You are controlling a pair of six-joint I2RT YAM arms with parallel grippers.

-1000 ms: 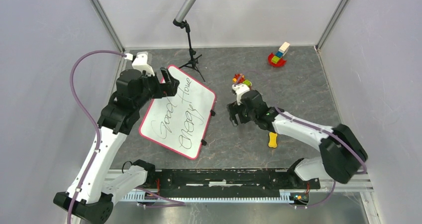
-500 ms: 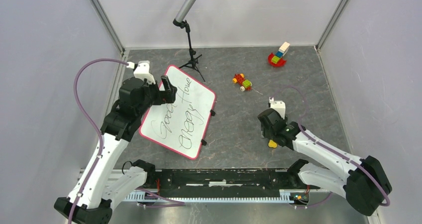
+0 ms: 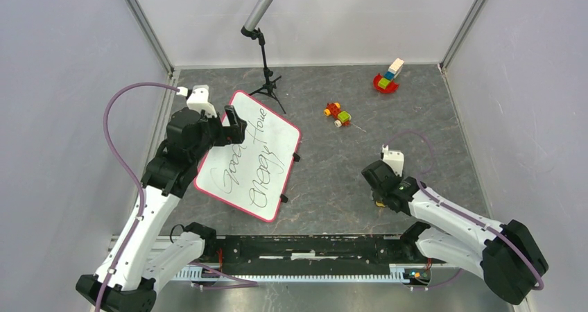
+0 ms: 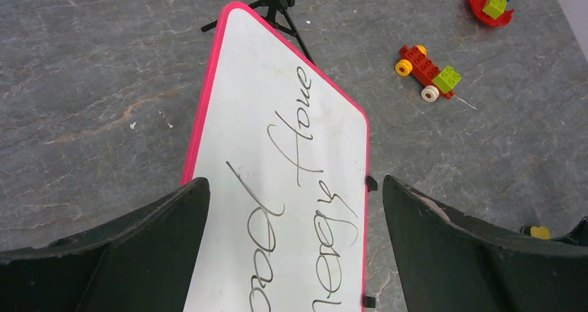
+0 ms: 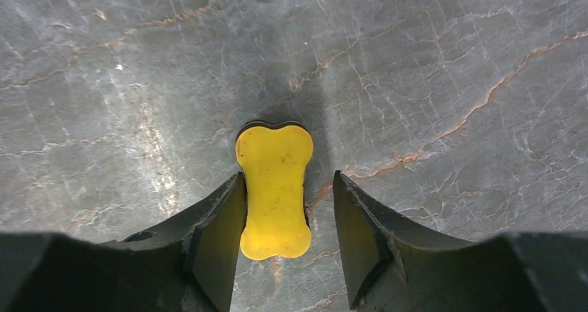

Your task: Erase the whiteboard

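The whiteboard (image 3: 251, 156) lies flat on the grey table at the left, red-pink rimmed, with black handwriting on it. It also shows in the left wrist view (image 4: 277, 159). My left gripper (image 3: 234, 126) hovers over the board's far left corner, open and empty (image 4: 295, 187). A yellow bone-shaped eraser (image 5: 274, 187) lies on the table at the right, mostly hidden under my right gripper (image 3: 378, 193) in the top view. My right gripper (image 5: 288, 182) is open and straddles the eraser. Its left finger (image 5: 225, 222) touches the eraser's side and the right finger stands a little apart.
A black tripod stand (image 3: 266, 83) with a grey tube stands just beyond the board's far corner. A brick toy car (image 3: 337, 113) lies mid-table. A red brick boat (image 3: 387, 78) sits far right. Grey walls close in the table on three sides.
My right arm has pulled back from near the toy car to the near right and come down over the yellow eraser. My left gripper shifted slightly, then stayed.
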